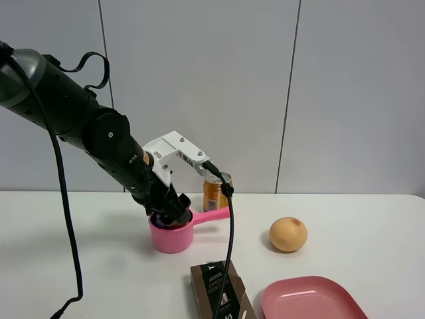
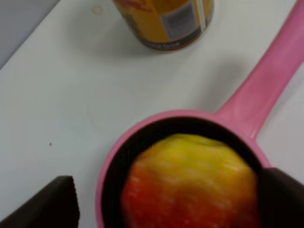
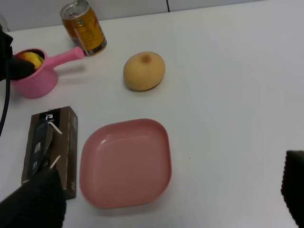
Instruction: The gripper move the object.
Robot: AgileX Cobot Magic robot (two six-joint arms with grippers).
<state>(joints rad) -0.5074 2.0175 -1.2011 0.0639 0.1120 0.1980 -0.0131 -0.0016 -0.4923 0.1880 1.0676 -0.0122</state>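
The object, a glossy ball mottled red, yellow and orange (image 2: 190,185), lies inside a pink pot with a long handle (image 2: 266,90). It also shows in the right wrist view (image 3: 29,58). In the exterior high view my left gripper (image 1: 171,216) reaches down into the pot (image 1: 171,239) and hides the ball. Its dark fingers (image 2: 57,202) stand wide apart on either side of the ball, one outside the pot's rim, so it is open. My right gripper (image 3: 166,190) is open and empty, high above the table.
An orange drink can (image 1: 216,193) stands just behind the pot's handle. A plain pale-orange fruit (image 1: 288,234) lies to the right. A pink plate (image 1: 312,299) and a brown box (image 1: 219,289) lie at the front edge.
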